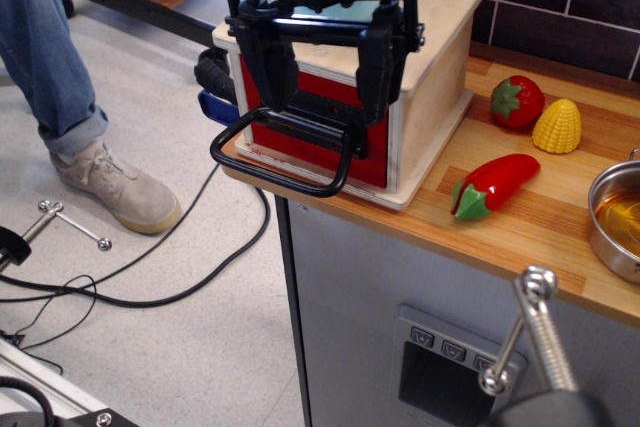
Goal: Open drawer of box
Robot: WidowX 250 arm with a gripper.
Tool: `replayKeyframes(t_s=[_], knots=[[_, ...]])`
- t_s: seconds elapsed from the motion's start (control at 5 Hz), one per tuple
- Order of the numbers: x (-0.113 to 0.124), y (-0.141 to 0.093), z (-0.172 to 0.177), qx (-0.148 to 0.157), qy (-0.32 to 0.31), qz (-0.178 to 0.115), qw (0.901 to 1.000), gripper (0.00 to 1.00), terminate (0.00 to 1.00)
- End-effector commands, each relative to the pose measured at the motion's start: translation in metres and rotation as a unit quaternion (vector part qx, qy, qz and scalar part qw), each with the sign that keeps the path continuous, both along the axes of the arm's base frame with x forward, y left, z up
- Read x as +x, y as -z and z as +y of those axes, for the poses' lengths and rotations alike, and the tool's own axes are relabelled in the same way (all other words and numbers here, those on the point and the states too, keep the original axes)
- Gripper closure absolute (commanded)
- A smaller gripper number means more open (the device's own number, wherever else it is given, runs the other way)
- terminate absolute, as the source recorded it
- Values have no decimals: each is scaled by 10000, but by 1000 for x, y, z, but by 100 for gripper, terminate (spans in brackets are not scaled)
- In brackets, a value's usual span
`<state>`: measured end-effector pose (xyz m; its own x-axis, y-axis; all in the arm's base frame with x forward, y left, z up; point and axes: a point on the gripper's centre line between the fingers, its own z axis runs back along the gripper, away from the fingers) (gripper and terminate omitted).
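Note:
The light plywood box stands at the left end of the wooden counter. The drawer has a glossy red front that looks flush with the box front. Its black bar handle sticks out toward me over the counter edge. My black gripper hangs down in front of the red panel from above. Its two fingers are spread wide, one at each side of the handle's base. They look open and hold nothing. The gripper body hides part of the box top.
On the wooden counter, right of the box, lie a toy tomato, a yellow toy corn and a red toy pepper. A steel pot sits at the right edge. A metal clamp rises in the foreground. A person's leg and shoe and cables are on the floor at left.

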<state>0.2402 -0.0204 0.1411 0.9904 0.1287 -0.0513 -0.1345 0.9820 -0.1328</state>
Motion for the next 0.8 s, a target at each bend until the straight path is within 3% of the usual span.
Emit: replayKeyframes(t_s=[0.0, 0.2, 0.4, 0.6], knots=[[0, 0, 0, 0, 0, 0, 10000, 0, 0], [9, 11, 14, 222, 519, -167, 9983, 0, 0], [14, 20, 28, 302, 669, -336, 9967, 0, 0], [12, 39, 40, 578, 615, -609, 9946, 0, 0]])
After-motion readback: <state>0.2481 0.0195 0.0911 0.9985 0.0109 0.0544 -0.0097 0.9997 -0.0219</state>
